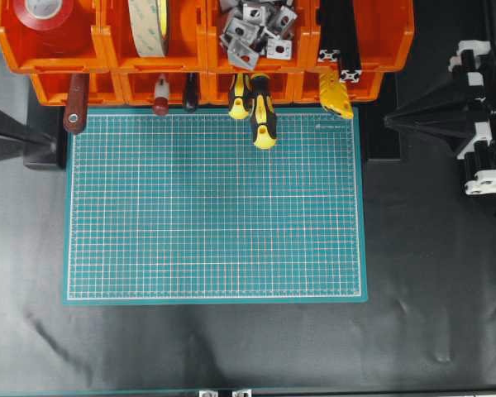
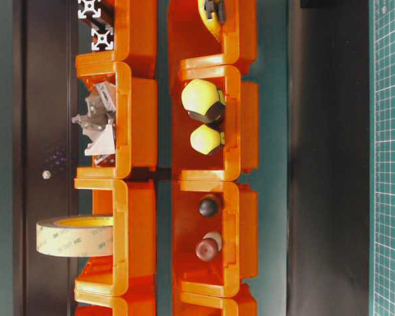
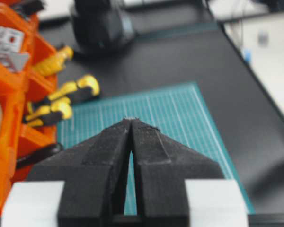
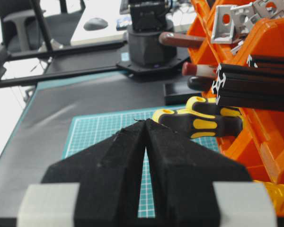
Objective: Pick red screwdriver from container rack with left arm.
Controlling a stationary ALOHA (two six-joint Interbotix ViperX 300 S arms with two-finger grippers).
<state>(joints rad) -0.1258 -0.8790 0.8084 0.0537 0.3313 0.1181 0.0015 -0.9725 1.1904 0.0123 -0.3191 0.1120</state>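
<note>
Left gripper (image 3: 131, 124): black foam-faced jaws pressed together at the tips, nothing between them; it hangs above the dark bench off the green mat's left edge, near the left end of the rack.
Maroon handle (image 1: 75, 106): flat, dark, with a hole near its end, sticking out of the leftmost lower bin; not the target.
Red screwdriver (image 1: 160, 97): in the lower row of the container rack (image 1: 99, 50), second bin from the left, its rounded dark red cap poking out over the mat's far edge, white band just behind it; a black-capped tool lies just beside it on the right.
Step in hand: by my reading, the approach has not begun. The jaws need to part first, then come in level with the bin's open front, straddle the slim handle near the cap, and draw it straight out so the thin shaft does not snag the bin lip or drag the black tool along.
Yellow-and-black screwdrivers (image 1: 256, 107): thicker, rubbery-looking grips in the next bin to the right.
Rack material: glossy orange plastic, open-fronted, two stacked rows.
Cutting mat (image 1: 215, 207): matt green with a white grid, on a dark bench.
Right gripper (image 4: 146, 124): jaws together, empty, on the right side.
</note>
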